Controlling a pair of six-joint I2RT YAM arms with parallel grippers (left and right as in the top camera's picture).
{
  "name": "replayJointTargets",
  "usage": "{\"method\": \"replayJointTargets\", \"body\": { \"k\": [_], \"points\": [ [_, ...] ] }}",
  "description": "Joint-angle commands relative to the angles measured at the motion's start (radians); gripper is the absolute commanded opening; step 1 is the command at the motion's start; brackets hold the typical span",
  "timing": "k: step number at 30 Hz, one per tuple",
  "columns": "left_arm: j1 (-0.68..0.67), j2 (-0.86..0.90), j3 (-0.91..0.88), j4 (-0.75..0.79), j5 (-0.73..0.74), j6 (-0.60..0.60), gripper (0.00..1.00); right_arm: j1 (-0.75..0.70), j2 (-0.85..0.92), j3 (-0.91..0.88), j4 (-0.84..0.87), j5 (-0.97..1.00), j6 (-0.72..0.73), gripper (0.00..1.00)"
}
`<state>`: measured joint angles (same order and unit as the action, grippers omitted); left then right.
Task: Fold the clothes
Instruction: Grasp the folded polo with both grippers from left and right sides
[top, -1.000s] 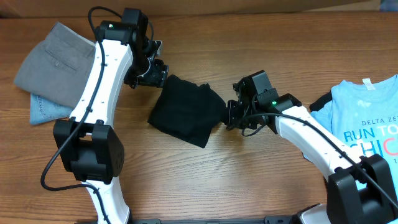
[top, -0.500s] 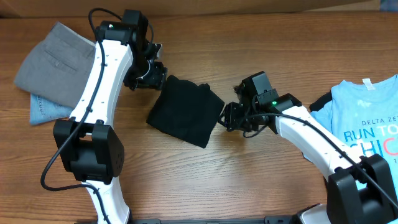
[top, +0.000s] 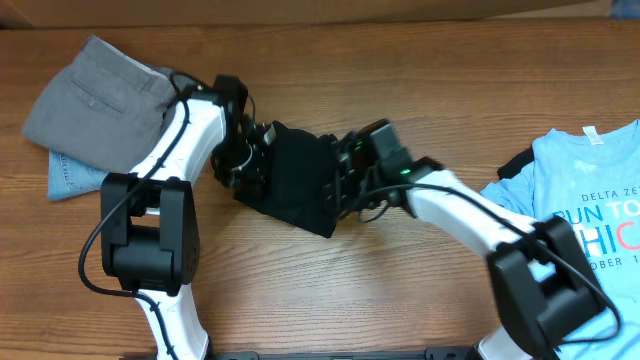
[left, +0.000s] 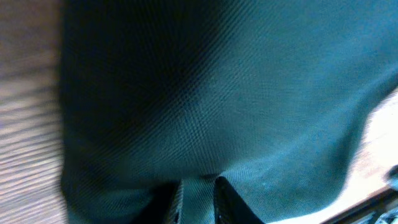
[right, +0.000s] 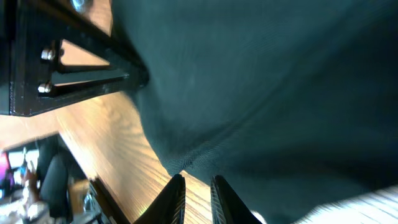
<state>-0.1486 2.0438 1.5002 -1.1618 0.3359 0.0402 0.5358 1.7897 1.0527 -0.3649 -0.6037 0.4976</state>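
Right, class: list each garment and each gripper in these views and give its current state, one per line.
black T-shirt: folded, lying flat.
grey trousers: folded, lying on the denim.
denim: mostly covered by the trousers.
light blue T-shirt: spread out, print up.
left gripper: part open above the black T-shirt.
right gripper: nearly closed at the shirt's edge; grip unclear.
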Motion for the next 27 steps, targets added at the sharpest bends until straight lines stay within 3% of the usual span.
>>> {"method": "replayJointTargets", "body": {
  "k": [1,5,7,12,20,24,27],
  "points": [
    [0.005,-0.019,-0.093,0.042,0.018,0.024,0.17,0.058,0.071,0.013,0.040,-0.041,0.029,0.17],
    [0.006,-0.019,-0.151,0.064,-0.002,0.024,0.16,0.069,0.143,0.013,-0.003,-0.025,0.161,0.14],
    [0.006,-0.019,-0.153,0.060,-0.003,0.024,0.22,0.050,0.157,0.013,-0.043,-0.019,0.219,0.13],
    [0.008,-0.021,-0.134,0.050,-0.003,0.024,0.33,0.011,0.144,0.016,-0.095,-0.011,0.226,0.13],
    [0.026,-0.034,0.080,-0.113,-0.002,0.069,0.34,-0.015,0.000,0.057,-0.112,0.024,0.109,0.14],
    [0.026,-0.034,0.228,-0.150,-0.002,0.068,0.45,-0.034,-0.042,0.098,-0.045,0.027,0.101,0.15],
    [0.026,-0.034,0.272,-0.093,-0.001,0.066,0.54,-0.052,-0.039,0.100,0.046,0.061,0.130,0.19]
  ]
}}
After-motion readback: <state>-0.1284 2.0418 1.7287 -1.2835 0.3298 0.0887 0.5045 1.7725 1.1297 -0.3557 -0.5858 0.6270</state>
